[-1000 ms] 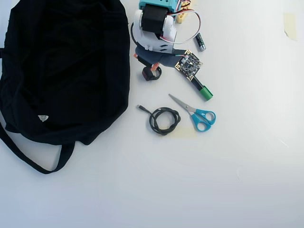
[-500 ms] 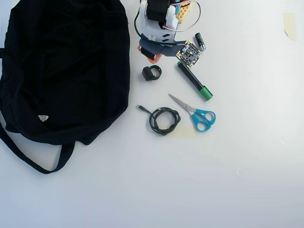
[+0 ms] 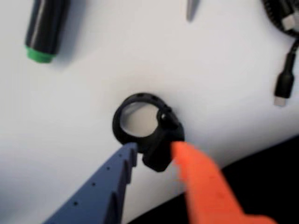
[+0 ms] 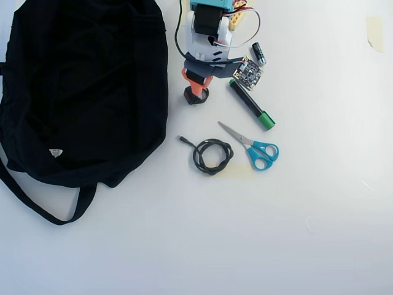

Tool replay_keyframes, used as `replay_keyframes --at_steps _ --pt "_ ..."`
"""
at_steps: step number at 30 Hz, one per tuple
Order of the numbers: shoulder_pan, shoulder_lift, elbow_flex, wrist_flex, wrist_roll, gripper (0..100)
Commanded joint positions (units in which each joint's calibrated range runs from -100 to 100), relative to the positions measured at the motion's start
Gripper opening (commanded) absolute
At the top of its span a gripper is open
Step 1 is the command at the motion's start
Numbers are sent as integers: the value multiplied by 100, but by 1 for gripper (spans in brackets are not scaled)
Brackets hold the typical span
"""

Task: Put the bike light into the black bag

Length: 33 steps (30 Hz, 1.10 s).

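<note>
Wrist view: your gripper (image 3: pixel 154 148) has its blue and orange fingers astride the bike light (image 3: pixel 148 128), block between tips, full clamp not discernible | overhead view: bike light (image 4: pixel 196 96) on the table just right of the black bag (image 4: pixel 80 86) | marker (image 4: pixel 252 105), scissors (image 4: pixel 253 146), coiled cable (image 4: pixel 210 153) farther right of the bag

Matt black rubber on the bike light (image 3: pixel 148 135), loop strap smooth with small holes. Soft, matt black cloth on the black bag (image 4: pixel 80 92). Gripper (image 3: pixel 154 151) fingers of matt plastic, one blue-grey with a toothed edge, one orange and also toothed. Smooth white matt table (image 4: pixel 276 233). Scissors (image 4: pixel 253 146): bright metal blades, glossy blue plastic handles. Marker (image 4: pixel 250 104): black plastic barrel, green cap. Coiled cable (image 4: pixel 210 153): black sheath.
</note>
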State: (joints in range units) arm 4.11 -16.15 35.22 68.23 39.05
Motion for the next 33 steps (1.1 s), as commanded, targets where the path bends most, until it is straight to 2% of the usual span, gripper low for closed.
replay_keyframes --at_steps 1,13,33 --pt "-45 -128 18 -199 -30 22" --pt "-52 420 -54 -277 -45 36" --pt "7 735 -9 -354 -51 36"
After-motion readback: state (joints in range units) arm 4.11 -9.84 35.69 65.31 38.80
